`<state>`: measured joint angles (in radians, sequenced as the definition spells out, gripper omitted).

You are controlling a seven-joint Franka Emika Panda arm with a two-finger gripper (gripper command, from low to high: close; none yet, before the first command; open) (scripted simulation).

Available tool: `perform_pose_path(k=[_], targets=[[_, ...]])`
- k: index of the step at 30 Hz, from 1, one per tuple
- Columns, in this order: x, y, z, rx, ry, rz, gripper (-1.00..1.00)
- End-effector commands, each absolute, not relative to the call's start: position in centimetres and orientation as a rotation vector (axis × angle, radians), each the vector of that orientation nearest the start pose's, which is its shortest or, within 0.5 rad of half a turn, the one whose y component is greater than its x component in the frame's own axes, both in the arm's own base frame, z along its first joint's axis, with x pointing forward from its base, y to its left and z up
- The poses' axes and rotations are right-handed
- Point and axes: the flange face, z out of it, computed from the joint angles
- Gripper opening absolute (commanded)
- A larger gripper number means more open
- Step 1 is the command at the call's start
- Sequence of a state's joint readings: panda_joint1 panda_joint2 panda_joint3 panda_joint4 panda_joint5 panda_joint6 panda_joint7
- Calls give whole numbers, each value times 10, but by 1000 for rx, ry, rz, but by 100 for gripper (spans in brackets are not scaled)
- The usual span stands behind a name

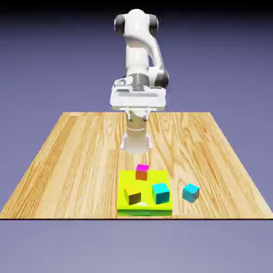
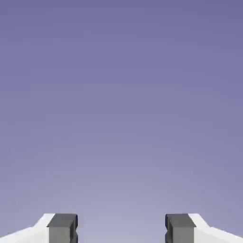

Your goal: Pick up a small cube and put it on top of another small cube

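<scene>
Small cyan cube point(image 1: 191, 193), well apart, off to the right

Looking at wood now, streaky grain all over the table point(image 1: 80, 160), with a light sheen! Catching a glossy gleam, plastic-like, on the yellow-green block point(image 1: 144, 210). Seeing smooth, plain faces on the small cyan cube point(image 1: 191, 193), the larger cyan cube point(image 1: 161, 193), the magenta-topped cube point(image 1: 142, 173) and the yellow-brown cube point(image 1: 133, 195). Up to the arm point(image 1: 139, 40): getting smooth, shiny, plastic-like white. Over to the hand view: finding matt grey tips on the fingers point(image 2: 60, 233).
</scene>
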<state>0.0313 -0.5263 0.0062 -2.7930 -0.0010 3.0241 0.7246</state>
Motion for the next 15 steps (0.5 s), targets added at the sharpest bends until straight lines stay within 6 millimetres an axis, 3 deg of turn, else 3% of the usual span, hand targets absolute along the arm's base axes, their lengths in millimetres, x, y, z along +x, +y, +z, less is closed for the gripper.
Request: perform_pose_path(k=[1,8,15], targets=[[404,24,438,-2575,867,-958,0],[435,91,366,-2824,573,-674,0],[440,164,281,-3003,231,-364,0]])
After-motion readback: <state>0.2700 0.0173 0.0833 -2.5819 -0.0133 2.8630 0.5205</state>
